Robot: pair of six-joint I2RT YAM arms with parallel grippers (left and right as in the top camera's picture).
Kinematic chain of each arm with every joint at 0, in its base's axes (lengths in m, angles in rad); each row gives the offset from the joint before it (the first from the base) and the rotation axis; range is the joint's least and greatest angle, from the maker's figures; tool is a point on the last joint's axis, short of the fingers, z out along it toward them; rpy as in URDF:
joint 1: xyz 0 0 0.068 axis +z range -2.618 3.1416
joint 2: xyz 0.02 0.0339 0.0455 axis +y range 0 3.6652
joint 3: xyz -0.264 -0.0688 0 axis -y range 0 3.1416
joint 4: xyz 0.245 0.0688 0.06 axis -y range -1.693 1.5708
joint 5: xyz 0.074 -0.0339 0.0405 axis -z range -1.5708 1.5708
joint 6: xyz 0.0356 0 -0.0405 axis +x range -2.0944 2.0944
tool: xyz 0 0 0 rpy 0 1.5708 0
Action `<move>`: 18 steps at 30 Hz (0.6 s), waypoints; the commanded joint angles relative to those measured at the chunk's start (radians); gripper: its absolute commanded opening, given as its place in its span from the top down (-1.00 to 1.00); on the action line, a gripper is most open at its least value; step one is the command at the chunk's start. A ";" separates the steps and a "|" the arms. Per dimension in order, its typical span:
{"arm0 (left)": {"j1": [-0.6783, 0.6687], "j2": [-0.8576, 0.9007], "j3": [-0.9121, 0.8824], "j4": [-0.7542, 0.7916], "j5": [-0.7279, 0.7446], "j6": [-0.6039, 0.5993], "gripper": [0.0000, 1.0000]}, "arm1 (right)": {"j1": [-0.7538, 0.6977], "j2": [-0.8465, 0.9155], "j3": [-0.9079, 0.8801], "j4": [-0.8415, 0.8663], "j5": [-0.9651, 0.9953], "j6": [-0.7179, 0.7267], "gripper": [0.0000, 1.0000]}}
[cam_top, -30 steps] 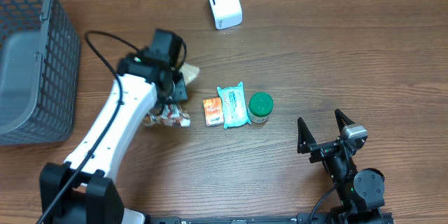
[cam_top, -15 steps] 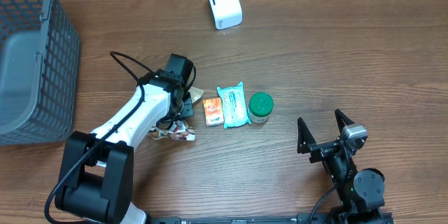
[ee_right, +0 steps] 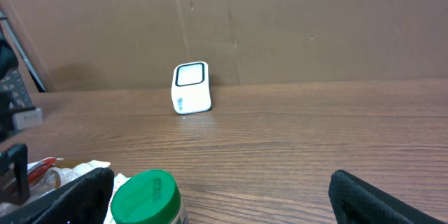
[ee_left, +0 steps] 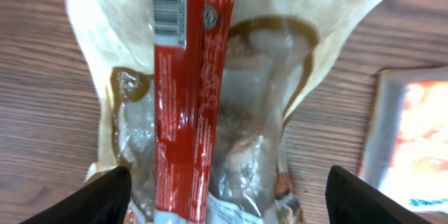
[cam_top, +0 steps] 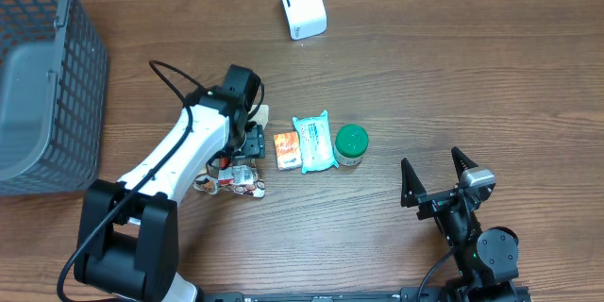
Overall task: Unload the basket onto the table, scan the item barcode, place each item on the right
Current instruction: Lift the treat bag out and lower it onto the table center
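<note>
A clear snack packet with a red stripe and a barcode near its top lies on the wooden table. My left gripper hangs just above it, open, with one black fingertip on each side of the packet's near end and neither pressing it. From overhead the packet pokes out below the left gripper. The white scanner stands at the far edge of the table. My right gripper is open and empty at the near right, facing the scanner.
An orange packet, a blue-white wipes pack and a green-lidded jar lie in a row right of the left gripper. A grey wire basket fills the far left. The jar sits close before the right gripper.
The left gripper lowered the snack packet, then opened and let it go onto the table. The right arm has not moved.
</note>
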 commanded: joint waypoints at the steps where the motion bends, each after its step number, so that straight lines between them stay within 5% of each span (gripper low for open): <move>1: -0.005 0.005 0.080 -0.034 -0.006 0.016 -0.56 | -0.005 -0.009 -0.010 0.006 -0.002 0.000 -1.00; 18: 0.095 -0.105 0.547 -0.239 -0.015 0.016 -0.61 | -0.005 -0.009 -0.010 0.006 -0.002 0.000 -1.00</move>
